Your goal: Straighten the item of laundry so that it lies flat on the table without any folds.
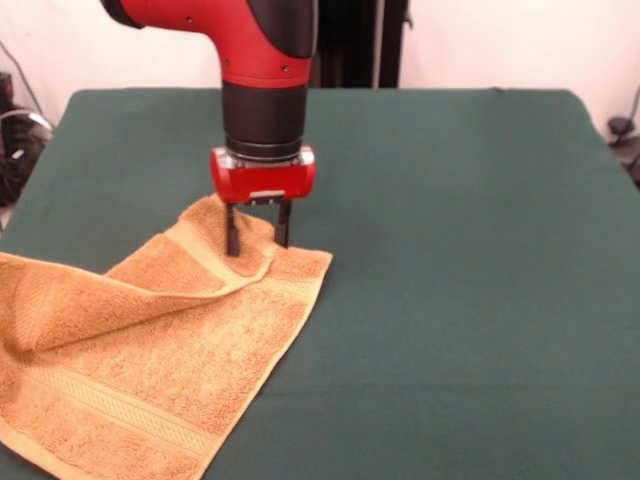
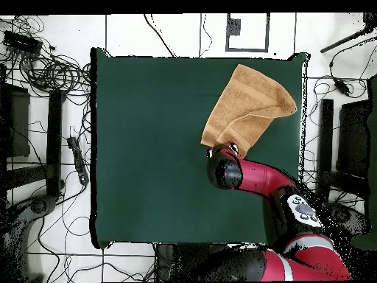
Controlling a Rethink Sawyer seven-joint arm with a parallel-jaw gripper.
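The golden-orange towel point(image 1: 150, 350) lies at the near left of the dark green table point(image 1: 450, 250). Its far edge is folded over in a loose flap, and a paler woven band runs along its near end. My gripper point(image 1: 258, 235) stands straight down on the towel's far corner. Its two black fingers are apart, one on each side of the raised fold, so it is open. In the overhead view the towel point(image 2: 247, 103) lies near the table's point(image 2: 147, 147) upper right corner. There the arm's red wrist point(image 2: 224, 169) covers the gripper.
The red and black arm point(image 2: 272, 188) reaches in from the lower right of the overhead view. Cables point(image 2: 44, 66) and dark stands lie on the floor round the table. The towel's left end lies near the table's left edge in the front view.
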